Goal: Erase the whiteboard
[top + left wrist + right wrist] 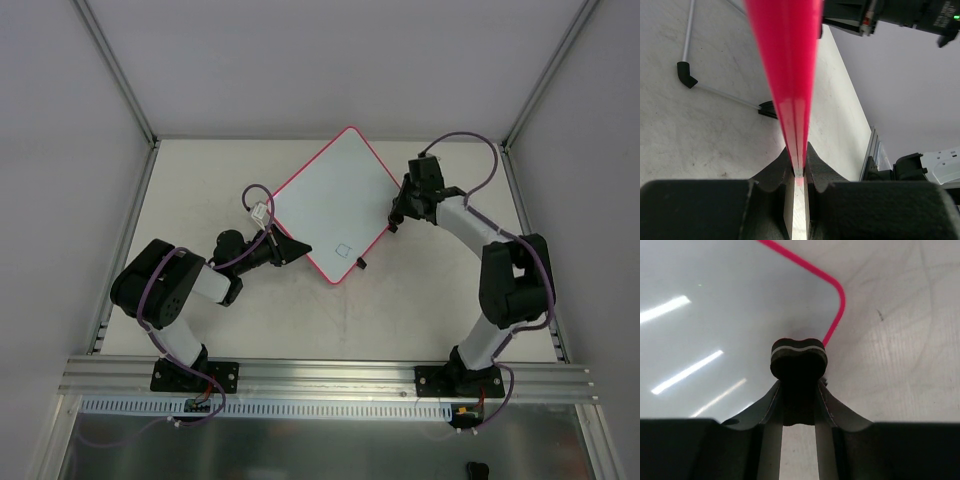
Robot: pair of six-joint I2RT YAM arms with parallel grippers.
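The whiteboard [335,195] lies turned like a diamond in the middle of the table, with a pink-red frame and two black clips [361,263] on its lower right edge. A faint small square pen mark [343,249] sits near its near corner. My left gripper [296,248] is shut on the board's lower left edge; in the left wrist view the pink frame [790,60] runs between the closed jaws of that gripper [799,170]. My right gripper [399,212] is at the board's right corner, shut on a small black eraser [799,357] resting by the white surface [715,315].
The table [420,300] is walled by grey panels with aluminium posts [115,70] at the back corners. A metal rail [330,375] runs along the near edge. A thin rod with black ends [685,75] shows in the left wrist view.
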